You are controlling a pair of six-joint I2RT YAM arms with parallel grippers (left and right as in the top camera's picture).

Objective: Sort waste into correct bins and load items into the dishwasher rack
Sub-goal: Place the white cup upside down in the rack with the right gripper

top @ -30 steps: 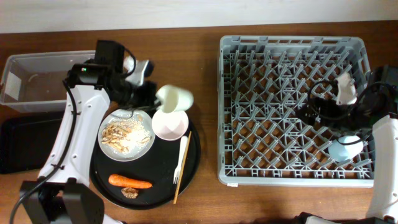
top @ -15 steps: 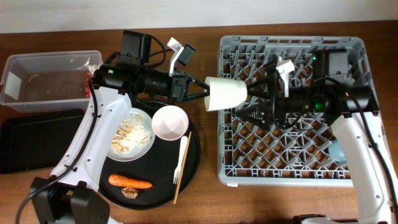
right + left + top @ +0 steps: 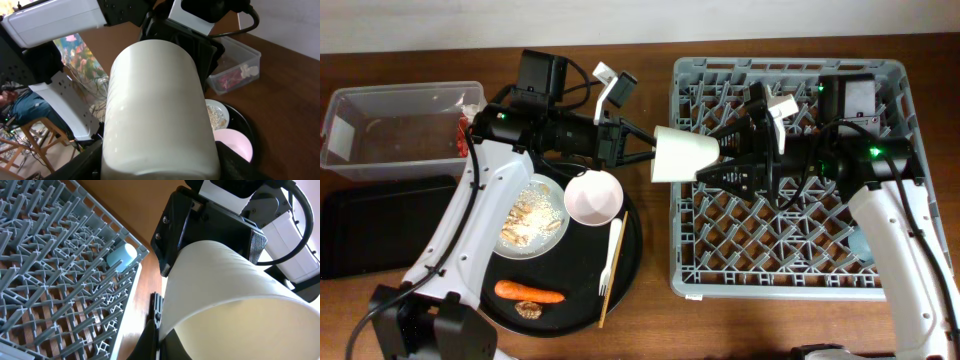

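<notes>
The big grey rack (image 3: 780, 285) sits on the right side of the table. A blue cup (image 3: 121, 256) lies on its side in the rack, near a corner. To the left of the rack is a round black tray (image 3: 570, 270). At the far left, a clear tub (image 3: 380, 110) stands behind a flat black tray (image 3: 365, 235). A red and white wrapper (image 3: 466, 135) lies in the right end of the tub.

A white plate (image 3: 560, 232) with crumbly food bits (image 3: 525, 215) sits on the round tray. A small pink bowl (image 3: 594, 196) is just beside the plate.

The white cup (image 3: 682, 153) is up in the air, lying sideways, over the left edge of the rack. The left gripper (image 3: 645, 150) pinches the cup at its wide end. The right gripper (image 3: 725, 160) has its fingers spread wide, one on each side of the cup's other end. I cannot tell if they are squeezing it.

A white fork (image 3: 611, 255) and a wooden stick (image 3: 608, 295) lie on the right side of the round tray. An orange carrot (image 3: 528, 292) lies at the front, with a small brown bit (image 3: 528, 310) just beside it.
</notes>
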